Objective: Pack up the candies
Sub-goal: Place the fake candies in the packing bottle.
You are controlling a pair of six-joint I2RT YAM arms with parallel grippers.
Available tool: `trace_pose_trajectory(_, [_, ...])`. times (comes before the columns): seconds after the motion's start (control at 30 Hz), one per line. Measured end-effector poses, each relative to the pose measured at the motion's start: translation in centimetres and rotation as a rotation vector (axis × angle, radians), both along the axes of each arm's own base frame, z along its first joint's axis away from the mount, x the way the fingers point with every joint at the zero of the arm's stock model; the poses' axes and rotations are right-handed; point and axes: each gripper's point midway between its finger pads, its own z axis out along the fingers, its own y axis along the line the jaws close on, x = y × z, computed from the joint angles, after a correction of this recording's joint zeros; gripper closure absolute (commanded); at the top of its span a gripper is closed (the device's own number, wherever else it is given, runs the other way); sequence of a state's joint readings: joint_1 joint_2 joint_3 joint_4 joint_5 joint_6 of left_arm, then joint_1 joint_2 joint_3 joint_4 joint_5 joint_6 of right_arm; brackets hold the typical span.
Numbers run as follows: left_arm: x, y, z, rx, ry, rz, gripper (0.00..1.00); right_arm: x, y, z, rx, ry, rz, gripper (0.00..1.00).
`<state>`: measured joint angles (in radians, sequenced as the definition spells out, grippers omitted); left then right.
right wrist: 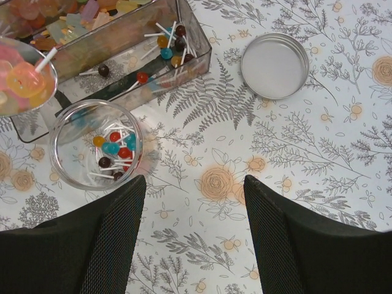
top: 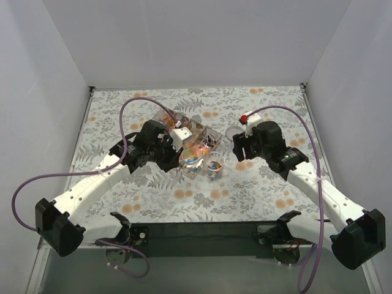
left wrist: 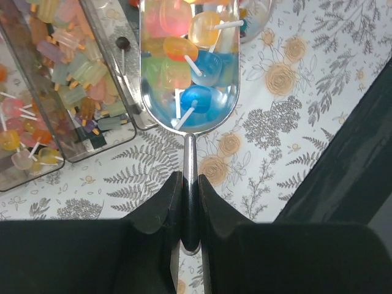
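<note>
The fern-and-orange-flower tablecloth covered the whole table. The clear plastic compartment tray lay ahead and to the right of the left jaws, packed with loose sweets. The round clear plastic cup stood just left of the right jaws. The round silver metal lid lay just ahead and slightly to their left, flat, with nothing in it.

The left gripper was clamped tight on the thin handle of the shiny metal scoop, with the bowl straight out in front and roughly level. The right gripper hovered low over bare cloth with its jaws wide apart, holding nothing.

The candies were small glossy sweets, some on white sticks, others popsicle-shaped with orange sticks. A heap sat in the scoop bowl, a handful lay in the bottom of the cup, and the rest were in the tray.

My take: they're light, hard and slippery, and the sticks look likely to snag, so pinching them singly seems like a pain. Carrying them by the scoop handle makes sense, but tip it slowly or they'll bounce out. From the right wrist view the bowl looked beside the cup, not quite over it.

Both forearms reached forward and angled inward toward the middle, wrists pitched down.
</note>
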<state>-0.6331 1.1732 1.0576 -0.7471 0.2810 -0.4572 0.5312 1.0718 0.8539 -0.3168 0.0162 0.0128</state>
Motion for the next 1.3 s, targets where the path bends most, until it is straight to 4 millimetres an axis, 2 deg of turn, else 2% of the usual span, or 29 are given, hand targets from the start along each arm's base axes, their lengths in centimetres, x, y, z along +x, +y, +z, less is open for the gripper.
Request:
trace_pose_trajectory(0.3, [-2.5, -1.5, 0.2, 0.078, 0.088, -0.080, 1.00, -0.7, -0.7, -0.6, -0.001, 0.002, -0.020, 0.28])
trace_pose_trajectory(0.5, [-2.5, -2.2, 0.3, 0.136, 0.135, -0.080, 1.00, -1.1, -1.0, -1.2, -0.007, 0.013, -0.020, 0.28])
trace_pose_trajectory(0.77, [-2.5, -2.5, -0.7, 0.243, 0.202, -0.069, 1.00, -1.2, -1.2, -0.8, 0.003, -0.004, -0.026, 0.28])
trace_pose_trajectory(1.1, [-2.3, -4.4, -0.1, 0.325, 0.188, -0.069, 1.00, -1.6, -1.6, -1.7, -0.008, 0.012, -0.030, 0.28])
trace_pose_trajectory(1.3, [-2.4, -4.9, -0.8, 0.400, 0.182, -0.054, 1.00, -1.6, -1.7, -1.7, -0.009, 0.009, -0.030, 0.28])
